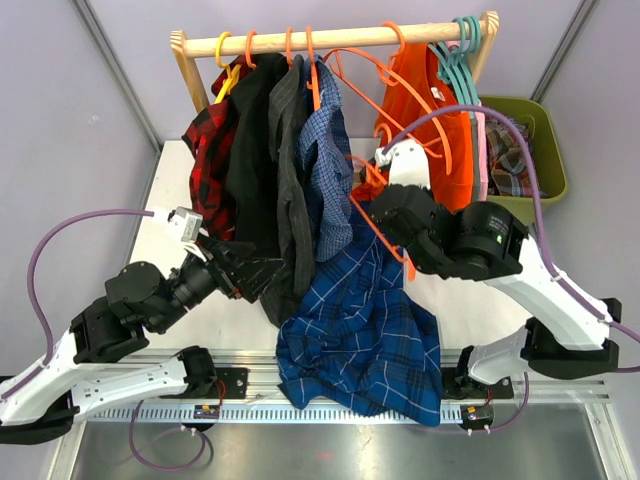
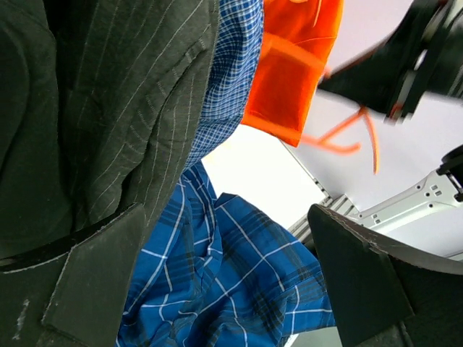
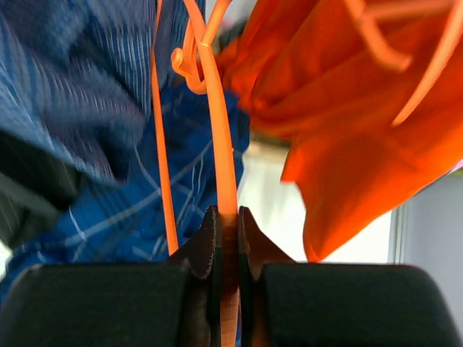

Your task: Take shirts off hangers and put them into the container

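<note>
Right gripper (image 3: 226, 217) is clamped on the orange hanger (image 3: 221, 130) slanted above the blue plaid shirt (image 1: 360, 330); the left gripper (image 1: 245, 270) is held open just beside that shirt.

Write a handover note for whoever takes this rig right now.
Left gripper: open, empty, beside the hanging shirts.
Right gripper: shut on an orange hanger.
Dark blue plaid shirt: off the rail, slumped on the table, spilling over its near edge.
Done: one plaid shirt in the container.
Left: bin the dark blue one, then strip and bin the hanging shirts.
</note>
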Robot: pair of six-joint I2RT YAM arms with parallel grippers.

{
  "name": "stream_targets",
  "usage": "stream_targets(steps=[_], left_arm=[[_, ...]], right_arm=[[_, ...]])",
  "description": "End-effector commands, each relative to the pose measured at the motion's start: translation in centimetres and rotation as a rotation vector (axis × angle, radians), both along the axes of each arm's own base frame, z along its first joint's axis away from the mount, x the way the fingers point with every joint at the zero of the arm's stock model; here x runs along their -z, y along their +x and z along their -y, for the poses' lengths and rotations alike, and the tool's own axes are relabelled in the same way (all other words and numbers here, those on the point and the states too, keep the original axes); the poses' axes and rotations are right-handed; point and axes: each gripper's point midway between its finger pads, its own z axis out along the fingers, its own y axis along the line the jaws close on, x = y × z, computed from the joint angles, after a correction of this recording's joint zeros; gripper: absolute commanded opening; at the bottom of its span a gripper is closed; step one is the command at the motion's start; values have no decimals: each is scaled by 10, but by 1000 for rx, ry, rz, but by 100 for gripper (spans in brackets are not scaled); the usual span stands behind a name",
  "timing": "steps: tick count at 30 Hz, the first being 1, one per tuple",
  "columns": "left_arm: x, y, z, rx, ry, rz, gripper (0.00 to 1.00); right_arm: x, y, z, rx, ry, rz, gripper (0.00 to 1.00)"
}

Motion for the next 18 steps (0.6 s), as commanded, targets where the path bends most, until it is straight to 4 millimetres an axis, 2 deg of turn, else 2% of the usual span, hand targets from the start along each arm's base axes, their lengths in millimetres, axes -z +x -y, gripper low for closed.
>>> stream_targets(steps=[1, 2, 3, 5, 8, 13, 14, 16, 18], left_arm=[[-3, 2, -3, -14, -15, 19, 99], [-3, 2, -4, -17, -18, 19, 99], [-3, 1, -5, -17, -19, 21, 99], [-4, 0, -7, -17, -24, 24, 99], [-3, -1, -8, -16, -32, 26, 99], [0, -3, -9, -8, -46, 29, 99], [1, -3, -9, -5, -48, 30, 99], [1, -4, -9, 1, -51, 36, 99], [0, -5, -7, 10, -60, 41, 99]], right_arm=[[-34, 10, 26, 72, -117, 118, 0], [-37, 15, 18, 76, -131, 134, 0], [-49, 19, 21, 99, -124, 169, 0], [-60, 24, 19, 103, -155, 199, 0], [-80, 35, 6, 103, -170, 258, 0], [-115, 46, 0, 109, -203, 361, 0], [-121, 49, -6, 115, -182, 382, 0], [-136, 52, -4, 128, -217, 419, 0], [-154, 56, -10, 149, -150, 473, 0]])
